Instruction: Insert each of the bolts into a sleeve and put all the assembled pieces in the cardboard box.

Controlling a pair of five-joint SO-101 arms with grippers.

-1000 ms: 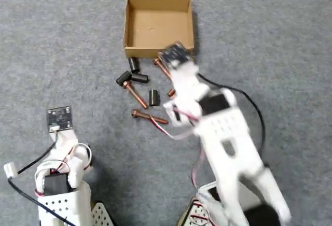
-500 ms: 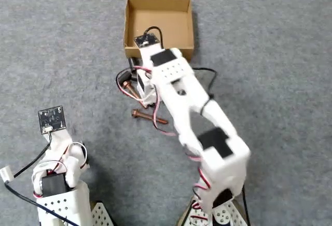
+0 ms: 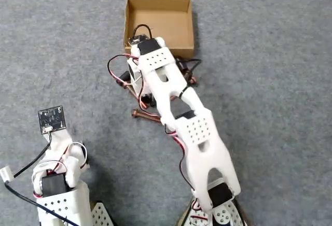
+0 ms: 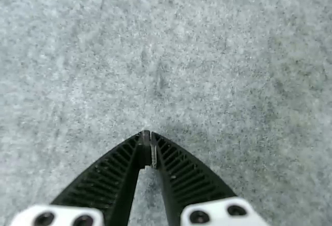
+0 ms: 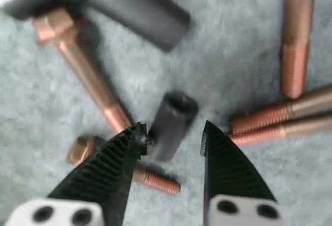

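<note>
My right gripper (image 5: 173,130) is open, its two fingers on either side of a short black sleeve (image 5: 174,122) lying on the grey felt. Copper bolts surround it: one with a hex head (image 5: 83,65), a shorter one (image 5: 150,179) under the fingers, and three more (image 5: 290,117) to the side. Two other black sleeves (image 5: 140,11) lie farther off. From the high view, the right arm (image 3: 171,96) stretches over the pile just in front of the cardboard box (image 3: 125,24). My left gripper (image 4: 147,135) is shut over bare felt.
In the high view several bolts (image 3: 145,114) and a sleeve (image 3: 124,76) show beside the right arm. The left arm (image 3: 57,158) sits at the table's near left corner. Open grey felt lies to the left and right of the pile.
The right arm has swung left from the box's front right corner and stretched out over the pile of bolts and sleeves. The left arm shifted slightly, then held still.
</note>
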